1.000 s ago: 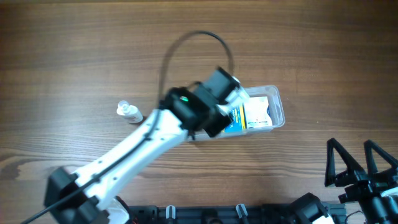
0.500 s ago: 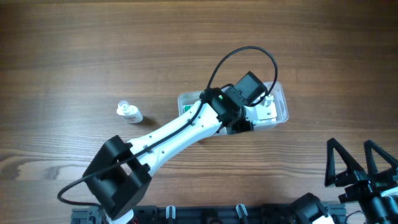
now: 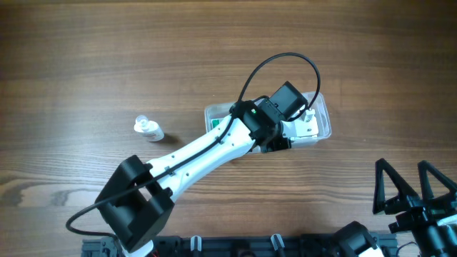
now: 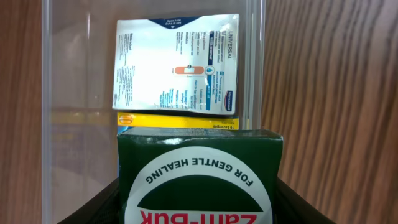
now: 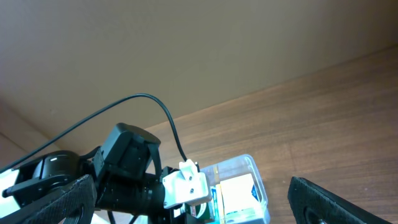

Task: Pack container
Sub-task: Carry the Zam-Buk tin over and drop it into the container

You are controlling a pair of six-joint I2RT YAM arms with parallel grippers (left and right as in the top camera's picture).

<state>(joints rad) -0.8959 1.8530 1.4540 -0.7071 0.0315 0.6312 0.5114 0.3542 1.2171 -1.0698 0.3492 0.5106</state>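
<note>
Container (image 4: 68,93) lies directly under left hand (image 4: 200,214), which grips green box (image 4: 199,165).

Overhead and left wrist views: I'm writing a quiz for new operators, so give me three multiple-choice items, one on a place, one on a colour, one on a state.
1. Where is the small bottle relative to the container?
A) inside it
B) on the table, to its left
C) on top of it

2. What colour is the box between the fingers of the left gripper?
A) green
B) red
C) purple

3. What state is the right gripper in?
A) shut on the bottle
B) open, holding nothing
C) shut on a box

Answers: 1 B, the bottle lies on bare wood apart from the container. 2 A, the wrist view shows a dark green face with a white circle. 3 B, its fingers stand spread with nothing between them.
</note>
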